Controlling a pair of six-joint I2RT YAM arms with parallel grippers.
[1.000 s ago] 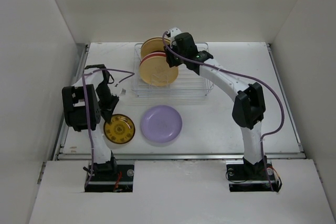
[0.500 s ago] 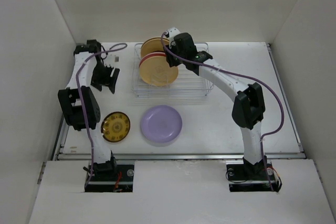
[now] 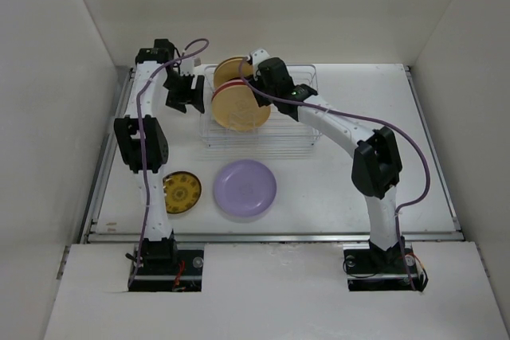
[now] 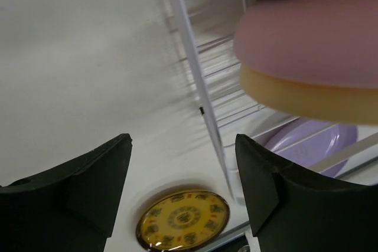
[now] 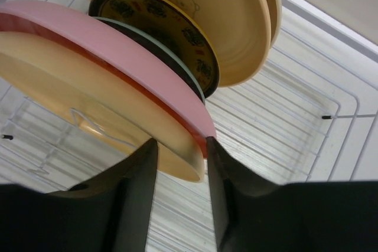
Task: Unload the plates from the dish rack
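- Where do the plates stand?
- Most are on edge in the dish rack (image 3: 287,129), bunched at the end nearer the left arm. A tan-yellow plate (image 5: 71,92) is foremost, with a pink plate (image 5: 118,54) close against its back. Behind those come darker patterned ones and another tan one.
- Any outside the rack?
- Two lie flat on the table (image 3: 319,189), on the near side of the rack. One is a lavender plate (image 3: 245,189). The other, just beside it on the left arm's side, is a small yellow patterned plate (image 3: 182,192).
- And the right pincer?
- The right pincer (image 5: 180,143) sits at the rim of the tan-yellow plate, with one finger across its face and the other by the pink rim. Whether the fingers press on it — I cannot tell.
- The left one?
- The left pincer (image 4: 183,140) hangs above the table just outside that end of the rack. It is spread wide, with nothing between its fingers — only rack wire and the small patterned plate far below.
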